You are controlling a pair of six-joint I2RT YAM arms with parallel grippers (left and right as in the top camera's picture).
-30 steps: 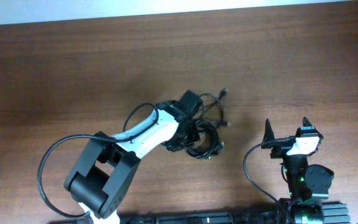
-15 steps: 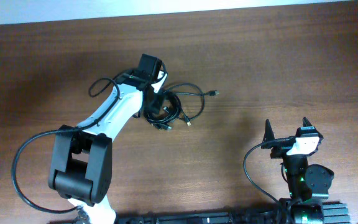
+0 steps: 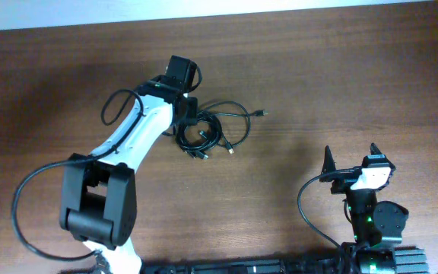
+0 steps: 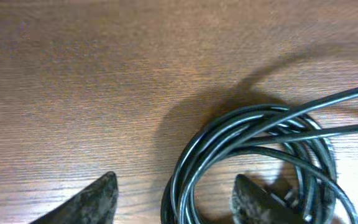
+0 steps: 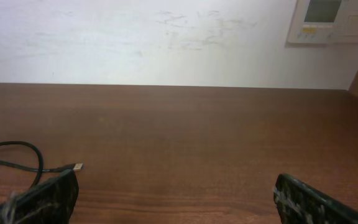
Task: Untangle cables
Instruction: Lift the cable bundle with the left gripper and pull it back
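Note:
The cables (image 3: 207, 135) lie as a tangled black coil on the wooden table (image 3: 341, 68). One loose end reaches right to a small plug (image 3: 261, 114). My left gripper (image 3: 186, 125) stands over the coil's left edge, open. In the left wrist view the coil (image 4: 253, 124) rests on the wood. Its left strands run through the gap of the left gripper (image 4: 176, 186), and bare wood shows between the strands and each finger. The right fingertip (image 4: 253, 199) sits inside the loop. My right gripper (image 3: 350, 156) is open near the front right, with nothing in it. In the right wrist view a cable end and its plug (image 5: 76, 167) lie just beyond the left fingertip of that gripper (image 5: 177, 186).
Bare wood surrounds the bundle on all sides. The table's far edge meets a white wall (image 5: 166, 37) carrying a small control panel (image 5: 331, 20). The left arm's own thick wire (image 3: 116, 106) loops beside its forearm.
The left arm carried the bundle from the table's middle up and to the left, then opened its jaws and let go. The right arm has not moved.

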